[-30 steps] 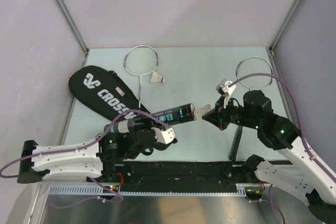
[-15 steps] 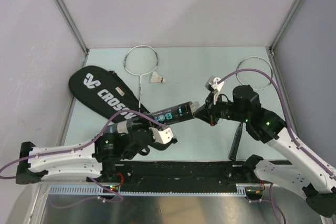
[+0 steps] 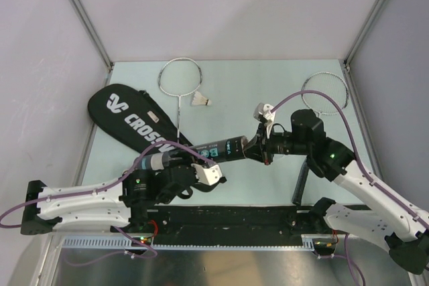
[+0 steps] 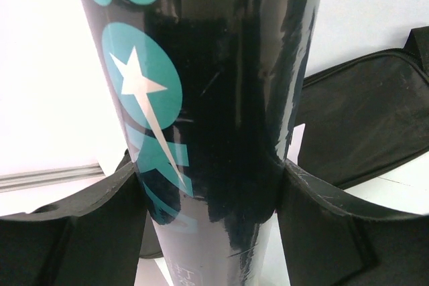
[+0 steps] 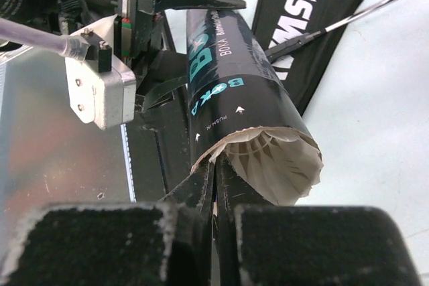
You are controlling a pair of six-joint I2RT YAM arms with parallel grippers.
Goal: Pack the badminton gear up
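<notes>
Above the near middle of the worktop (image 3: 248, 85) we see the black tube (image 3: 224, 146), held clear of the surface and lying roughly level between the two arms. The left fingers (image 4: 80, 232) are clamped on its body from both sides. In that wrist view its glossy skin carries teal ovals and a white star with a streak. From the right wrist we read teal brand letters that look like BOKA, and PUSH IN with small arrows near the open mouth. A white feather shuttlecock (image 5: 271, 165) sits in that mouth, skirt outward. The right fingers (image 5: 191, 195) are pressed together with their tips at the lower rim of the mouth, and we cannot tell whether they pinch a feather. The racket bag (image 3: 127, 118) lies flat at the left; its white lettering begins CROSS before the arm covers the rest. One racket (image 3: 179, 77) lies at the back, its shaft running onto the bag, with a second shuttlecock (image 3: 200, 100) just beside it. The other racket (image 3: 325, 93) lies at the right, partly under the right arm. We see a pale grey-green worktop closed in by plain light walls, with aluminium posts in the back corners.
</notes>
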